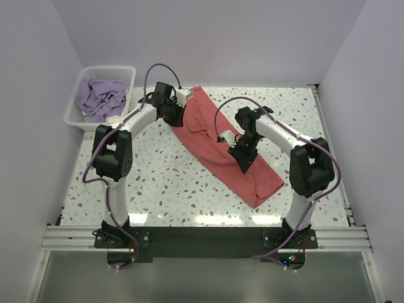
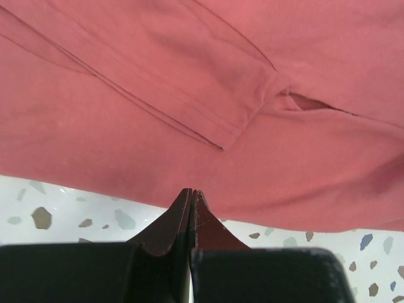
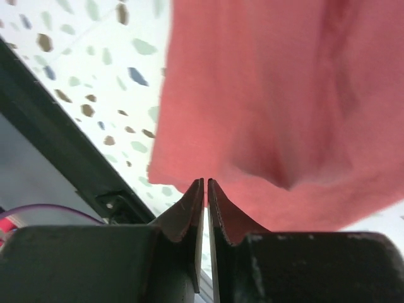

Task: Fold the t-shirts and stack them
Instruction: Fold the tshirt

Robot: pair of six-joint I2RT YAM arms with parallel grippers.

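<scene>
1. The coral-red t-shirt [image 1: 202, 136] lies on the speckled table [image 1: 158, 183], its long axis running diagonally from far-left to near-right.
2. The left gripper [image 2: 191, 196], fingers pressed together with no cloth seen between them, sits at the shirt's far-left edge. The right gripper [image 3: 206, 183], likewise closed, is over the near-right half.
3. The lavender t-shirt [image 1: 101, 98] lies crumpled in the white basket [image 1: 126, 71], far left, nearer the left arm.

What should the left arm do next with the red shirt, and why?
Probably open the left gripper and nip the coral-red shirt at its edge. Its jaws are shut, tips right at that edge, yet the cloth lies flat with no sign of a pinch, and the shirt is a long strip, not yet folded short.
</scene>
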